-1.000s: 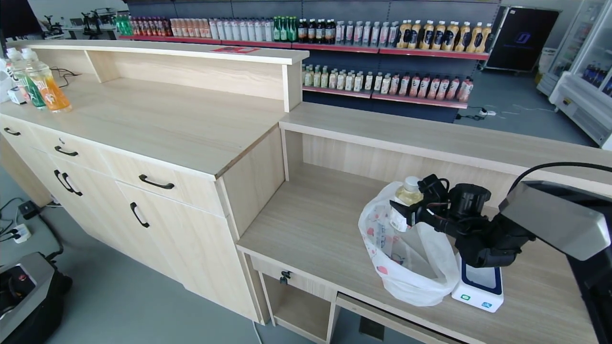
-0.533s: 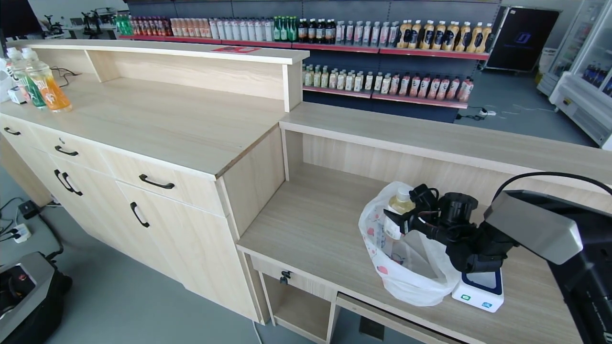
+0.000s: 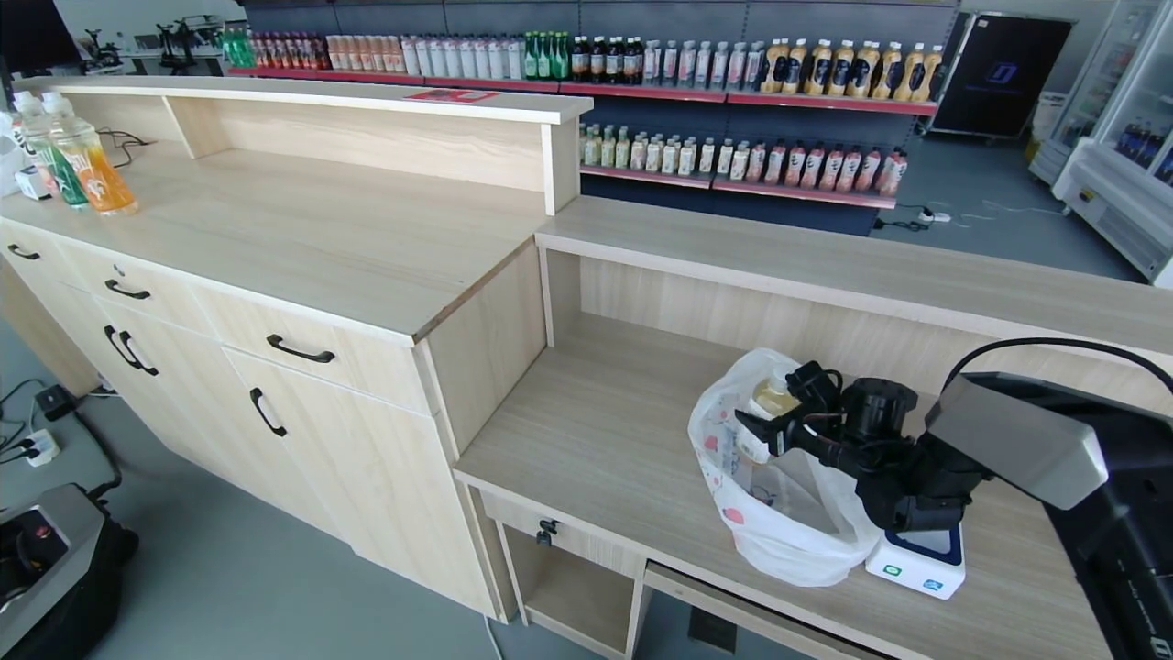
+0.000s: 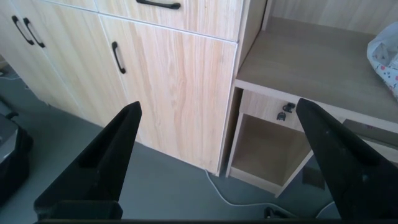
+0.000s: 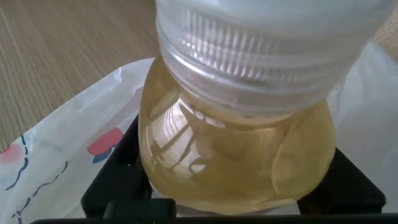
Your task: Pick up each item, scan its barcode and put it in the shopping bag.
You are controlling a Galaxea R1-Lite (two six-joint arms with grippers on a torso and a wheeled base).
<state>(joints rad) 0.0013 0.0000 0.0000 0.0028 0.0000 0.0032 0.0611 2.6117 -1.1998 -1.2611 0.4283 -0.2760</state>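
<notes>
Shopping bag [image 3: 744,527], bottle [image 3: 768,404] inside (cap showing)

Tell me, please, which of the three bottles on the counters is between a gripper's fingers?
The yellow bottle, between the right gripper's opening fingers at the bag's mouth; the orange bottle and green bottle stand free on the higher counter, far left.

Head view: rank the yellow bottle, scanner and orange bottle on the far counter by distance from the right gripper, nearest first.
From the right gripper:
1. yellow bottle: between its opening fingers, at the mouth of the shopping bag.
2. scanner: on the desk beside the bag, on the robot's right.
3. orange bottle: far-left counter.
</notes>
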